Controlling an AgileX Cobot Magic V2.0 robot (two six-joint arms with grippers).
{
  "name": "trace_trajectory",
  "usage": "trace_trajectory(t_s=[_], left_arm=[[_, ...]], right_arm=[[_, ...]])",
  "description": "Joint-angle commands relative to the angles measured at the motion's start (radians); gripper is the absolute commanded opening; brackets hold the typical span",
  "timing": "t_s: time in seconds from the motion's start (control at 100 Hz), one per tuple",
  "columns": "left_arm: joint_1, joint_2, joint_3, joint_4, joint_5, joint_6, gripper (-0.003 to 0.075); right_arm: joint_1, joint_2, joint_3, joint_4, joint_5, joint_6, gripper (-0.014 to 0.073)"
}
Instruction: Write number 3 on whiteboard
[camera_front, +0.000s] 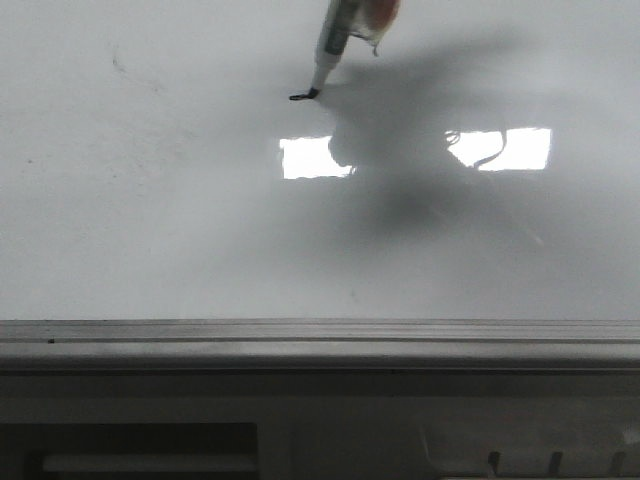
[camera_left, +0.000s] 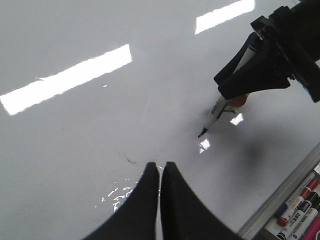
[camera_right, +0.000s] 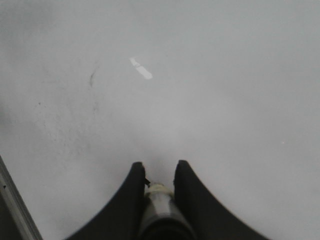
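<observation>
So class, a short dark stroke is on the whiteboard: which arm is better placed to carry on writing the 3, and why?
The right. Its claw grips the marker, tip on the whiteboard at the first stroke of the number 3. The left claw is shut, empty and off to the side.

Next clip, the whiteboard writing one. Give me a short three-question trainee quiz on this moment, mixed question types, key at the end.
1. True or false: the right hand is shut on the marker.
2. How much of the number 3 is on the whiteboard?
A. the whole figure
B. only a short dark stroke at the marker tip
C. nothing
3. Fill in: the left hand is ____ and holds nothing.

Key:
1. True; its fingers flank the marker barrel.
2. B
3. shut; its fingers meet above the board, apart from the marker.
</observation>
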Motion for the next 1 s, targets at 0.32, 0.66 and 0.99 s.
trace_trajectory(t_s=[0.32,0.66,0.99], left_arm=[[0.004,0.004,-0.024,-0.039,-0.065,-0.012,-0.0021],[0.004,0.004,-0.024,-0.048,-0.065,-0.012,-0.0020],[0.004,0.004,-0.024,-0.050,-0.064,-0.012,-0.0021]], right_arm=[[0.028,-0.005,0.025,0.069,-0.091,-0.003,-0.0056],[0.037,0.047,0.025,0.072,-0.087,-0.003,-0.0056],[-0.047,-0.050,0.025,0.070,0.059,-0.003,-0.0056]])
